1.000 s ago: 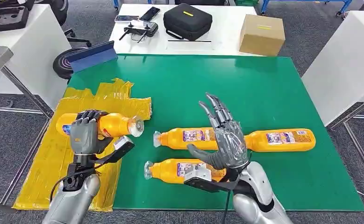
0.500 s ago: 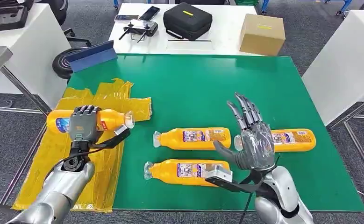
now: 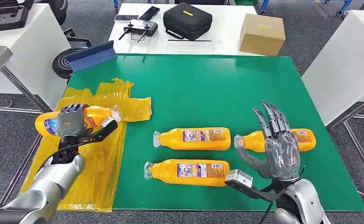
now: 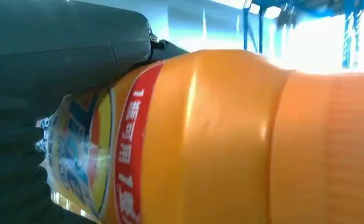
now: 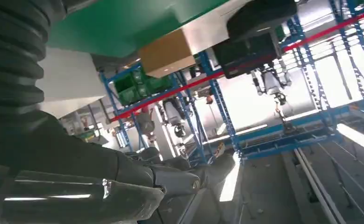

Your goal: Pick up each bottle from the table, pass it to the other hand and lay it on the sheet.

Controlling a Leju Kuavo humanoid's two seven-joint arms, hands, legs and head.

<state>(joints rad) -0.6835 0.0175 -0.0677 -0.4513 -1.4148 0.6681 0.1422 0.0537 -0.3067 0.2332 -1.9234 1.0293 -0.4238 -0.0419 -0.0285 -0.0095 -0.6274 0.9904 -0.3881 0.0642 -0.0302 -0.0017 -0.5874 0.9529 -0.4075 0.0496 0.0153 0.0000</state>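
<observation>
At the left of the frame the left hand [image 3: 70,122] grips an orange bottle [image 3: 89,115] above the yellow sheet [image 3: 96,158], while the right hand [image 3: 279,149] hovers empty, fingers spread, lower right over the rightmost bottle [image 3: 301,138].

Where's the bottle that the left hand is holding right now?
In the head view, the held bottle lies sideways in the left hand, at the left of the scene above the yellow sheet, cap toward the green table.
</observation>
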